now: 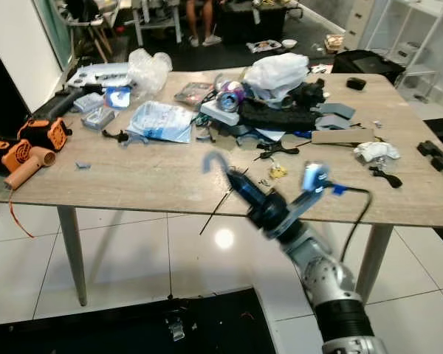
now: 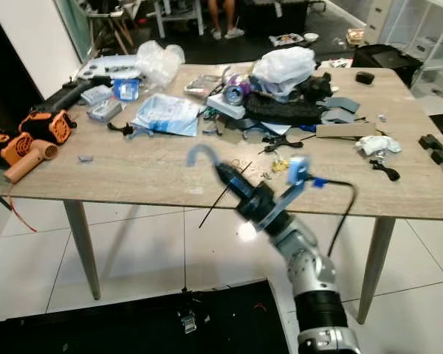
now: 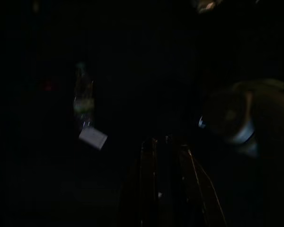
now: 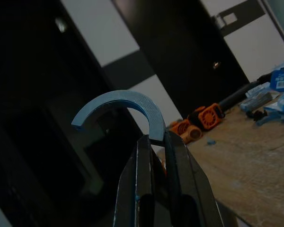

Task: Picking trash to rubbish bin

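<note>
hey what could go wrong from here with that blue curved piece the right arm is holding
The right gripper pinches the blue arc only at one end, so it might twist or slip out on the way to a bin.

It hangs above the table near its front edge; if dropped it may land on the tiled floor.

A thin black rod juts past that edge below the arm and could be snagged.

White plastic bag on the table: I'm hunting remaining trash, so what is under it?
The white plastic bag rests on a pile of black parts beside a crushed can; anything directly beneath is covered.
</note>
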### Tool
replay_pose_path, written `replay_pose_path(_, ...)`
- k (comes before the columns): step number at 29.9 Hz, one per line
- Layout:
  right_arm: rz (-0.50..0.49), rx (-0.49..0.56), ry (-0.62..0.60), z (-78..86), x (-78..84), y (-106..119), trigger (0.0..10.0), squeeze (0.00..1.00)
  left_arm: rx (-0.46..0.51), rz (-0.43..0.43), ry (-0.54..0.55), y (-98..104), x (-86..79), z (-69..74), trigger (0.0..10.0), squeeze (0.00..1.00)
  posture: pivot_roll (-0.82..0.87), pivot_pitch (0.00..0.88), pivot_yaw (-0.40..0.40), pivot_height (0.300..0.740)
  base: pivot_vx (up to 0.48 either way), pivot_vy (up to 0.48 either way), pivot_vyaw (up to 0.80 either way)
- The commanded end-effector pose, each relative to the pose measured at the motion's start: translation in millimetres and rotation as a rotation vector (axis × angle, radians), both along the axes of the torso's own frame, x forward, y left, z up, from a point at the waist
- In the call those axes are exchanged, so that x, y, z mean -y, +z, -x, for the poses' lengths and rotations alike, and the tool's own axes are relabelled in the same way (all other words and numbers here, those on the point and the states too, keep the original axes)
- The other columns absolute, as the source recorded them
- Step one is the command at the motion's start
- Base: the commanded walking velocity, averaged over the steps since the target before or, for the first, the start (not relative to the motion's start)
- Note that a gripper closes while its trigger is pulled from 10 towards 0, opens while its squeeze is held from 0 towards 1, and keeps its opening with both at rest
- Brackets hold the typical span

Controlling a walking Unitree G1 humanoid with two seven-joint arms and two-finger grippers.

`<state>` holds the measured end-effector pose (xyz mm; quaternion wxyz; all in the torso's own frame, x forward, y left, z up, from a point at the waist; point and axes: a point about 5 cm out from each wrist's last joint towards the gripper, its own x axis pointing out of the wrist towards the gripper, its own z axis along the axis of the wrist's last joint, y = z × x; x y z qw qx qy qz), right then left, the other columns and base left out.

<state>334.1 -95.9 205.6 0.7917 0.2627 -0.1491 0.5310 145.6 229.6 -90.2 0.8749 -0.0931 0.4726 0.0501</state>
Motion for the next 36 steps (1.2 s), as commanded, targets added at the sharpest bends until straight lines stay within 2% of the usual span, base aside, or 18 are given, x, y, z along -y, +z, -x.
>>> replay_pose_path(1, 0.092, -0.028, 0.008, 3.9, -8.4, -19, 10.0, 0.0, -0.062, -0.003, 0.01, -6, 0.5, 13.9, 10.0, 0.0, -0.07, 0.166, 0.051, 0.74, 0.0, 0.0, 0.0)
replay_pose_path(2, 0.118, -0.044, 0.014, 7.5, -10.7, -24, 10.0, 0.0, -0.061, -0.005, 0.012, -5, 0.4, 12.2, 10.0, 0.0, -0.07, 0.166, 0.05, 0.74, 0.0, 0.0, 0.0)
replay_pose_path(4, 0.237, -0.094, -0.03, 10.4, -17.7, -45, 10.0, 0.0, -0.059, -0.011, 0.018, -5, -0.5, 10.1, 10.0, 0.0, -0.07, 0.158, 0.048, 0.74, 0.0, 0.0, 0.0)
replay_pose_path(5, 0.237, -0.094, -0.03, 10.4, -17.7, -45, 10.0, 0.0, -0.059, -0.011, 0.018, -5, -0.5, 10.1, 10.0, 0.0, -0.07, 0.158, 0.048, 0.74, 0.0, 0.0, 0.0)
replay_pose_path(9, 0.429, -0.224, -0.155, 10.1, -20.0, -79, 10.0, 0.0, -0.069, -0.018, 0.028, -5, -1.2, 12.0, 10.0, 0.0, -0.07, 0.15, 0.044, 0.74, 0.0, 0.0, 0.0)
replay_pose_path(10, 0.429, -0.224, -0.155, 10.1, -20.0, -79, 10.0, 0.0, -0.069, -0.018, 0.028, -5, -1.2, 12.0, 10.0, 0.0, -0.07, 0.15, 0.044, 0.74, 0.0, 0.0, 0.0)
replay_pose_path(11, 0.542, -0.287, -0.228, 7.7, -14.9, -98, 10.0, 0.0, -0.078, -0.021, 0.031, -6, -1.4, 14.1, 10.0, 0.0, -0.07, 0.149, 0.044, 0.74, 0.0, 0.0, -0.69)
replay_pose_path(13, 0.567, -0.308, -0.249, 7.1, -11.9, -104, 10.0, 0.0, -0.081, -0.022, 0.032, -6, -1.5, 14.8, 10.0, 0.0, -0.08, 0.147, 0.043, 0.74, 0.0, 0.0, -0.7)
replay_pose_path(14, 0.576, -0.353, -0.3, 4.4, -3.6, -110, 10.0, 0.0, -0.087, -0.026, 0.032, -7, -2.2, 16.0, 10.0, 0.0, -0.08, 0.144, 0.042, 0.74, 0.0, 0.0, -0.73)
replay_pose_path(18, 0.59, -0.389, -0.354, 1.5, 5.3, -113, 10.0, 0.0, -0.092, -0.031, 0.032, -7, -3.1, 16.0, 10.0, 0.0, -0.08, 0.141, 0.043, 0.74, 0.0, 0.0, -0.73)
replay_pose_path(26, 0.751, -0.488, -0.532, -4.3, 29.9, -134, 10.0, 0.0, -0.08, -0.035, 0.028, -5, -1.1, 9.5, 10.0, 0.0, -0.09, 0.13, 0.045, 0.74, 0.0, 0.0, -0.73)
replay_pose_path(31, 0.776, -0.53, -0.614, -7.0, 39.6, -140, 10.0, 0.0, -0.076, -0.036, 0.021, -4, -0.3, 7.4, 10.0, 0.0, -0.09, 0.13, 0.05, 0.74, 0.0, 0.0, -0.73)
replay_pose_path(36, 0.722, -0.556, -0.654, -10.5, 43.2, -136, 10.0, 0.0, -0.076, -0.04, 0.014, -5, 0.8, 6.8, 10.0, 0.0, -0.1, 0.133, 0.051, 0.74, 0.0, 0.0, -0.73)
